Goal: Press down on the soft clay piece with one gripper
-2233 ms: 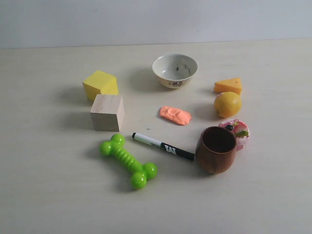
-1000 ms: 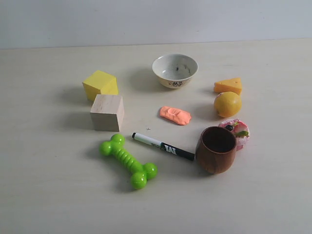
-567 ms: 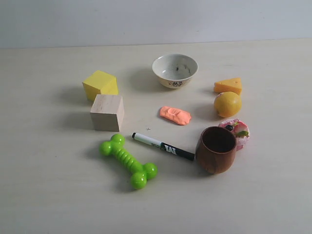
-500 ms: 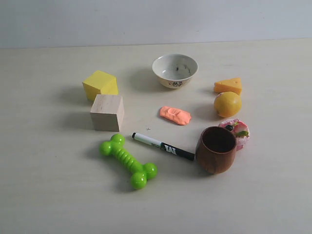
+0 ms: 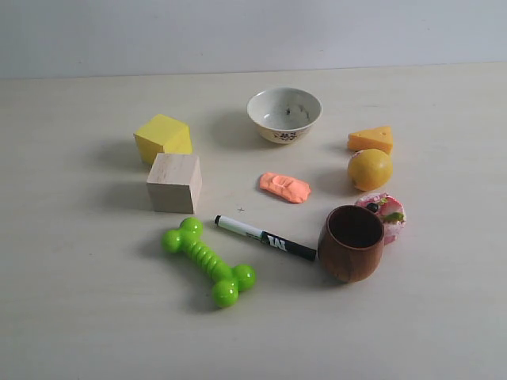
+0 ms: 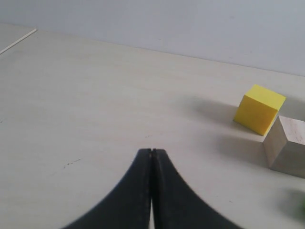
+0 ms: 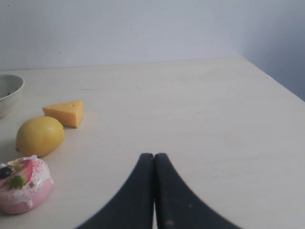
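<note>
While one soft clay piece [image 5: 285, 188] lies flat, both end effectors [image 6: 151, 150] [image 7: 154, 155] sit pressed together.

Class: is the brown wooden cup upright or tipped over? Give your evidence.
Upright. The brown wooden cup stands on its base, round mouth facing up, dark inside showing.

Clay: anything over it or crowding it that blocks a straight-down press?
Nothing visible. The clay lies bare, apart from the pen, bowl and lemon around it. The left hand and right hand are shut, outside the exterior view; neither wrist view shows the clay.
</note>
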